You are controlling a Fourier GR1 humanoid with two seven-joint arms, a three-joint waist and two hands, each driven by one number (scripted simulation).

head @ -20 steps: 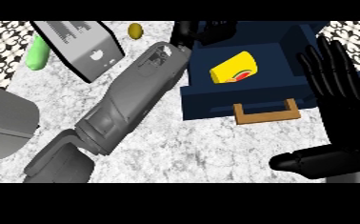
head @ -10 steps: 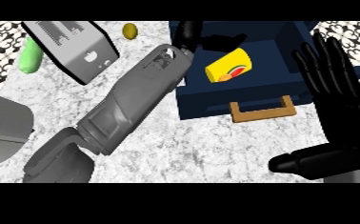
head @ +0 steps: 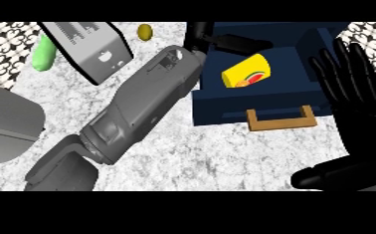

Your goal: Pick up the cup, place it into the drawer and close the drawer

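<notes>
Cup [head: 246, 72] lies in drawer [head: 220, 109] at 2 o'clock. Left hand [head: 234, 41] at 12, fingers straight, holding nothing. Right hand [head: 345, 81] at 3, fingers spread, empty.

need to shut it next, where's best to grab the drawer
Probably the wooden handle on the drawer's front wall, from the near side: its bar stands clear of the wall, facing the robot. The open right hand is nearest.
</notes>
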